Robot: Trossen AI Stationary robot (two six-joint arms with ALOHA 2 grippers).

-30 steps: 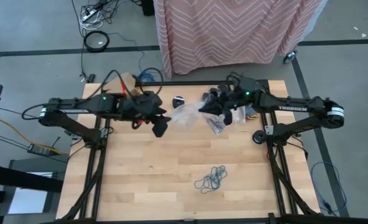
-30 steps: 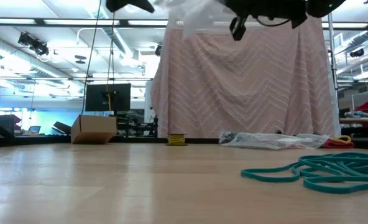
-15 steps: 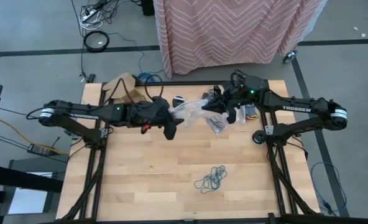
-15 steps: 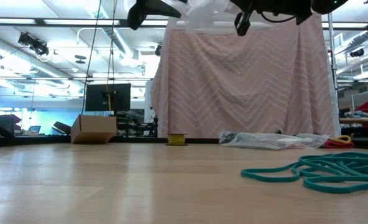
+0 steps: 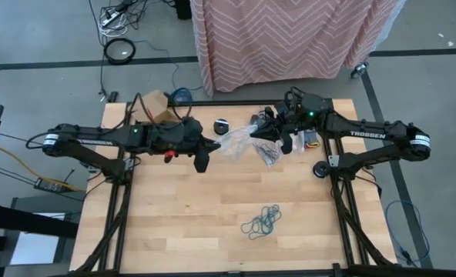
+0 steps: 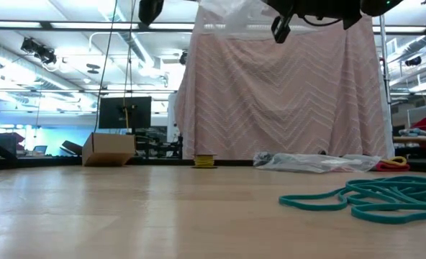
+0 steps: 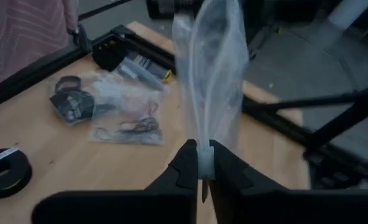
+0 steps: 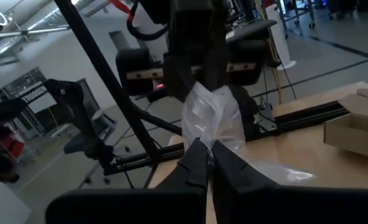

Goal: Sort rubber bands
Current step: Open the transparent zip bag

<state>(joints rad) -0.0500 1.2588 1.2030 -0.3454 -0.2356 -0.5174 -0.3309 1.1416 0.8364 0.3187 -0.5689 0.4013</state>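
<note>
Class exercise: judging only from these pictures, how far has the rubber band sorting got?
Done: nothing looks sorted yet. A tangle of teal rubber bands lies loose on the wooden table, and more bands sit in clear bags at the far edge. In hand: the left tool and right tool each pinch an end of one clear crinkly plastic bag, held above the table. Left: all the sorting.

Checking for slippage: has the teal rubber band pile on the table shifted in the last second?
No. In the high view the teal rubber band pile lies at the same spot on the wooden table, near its front edge.
</note>
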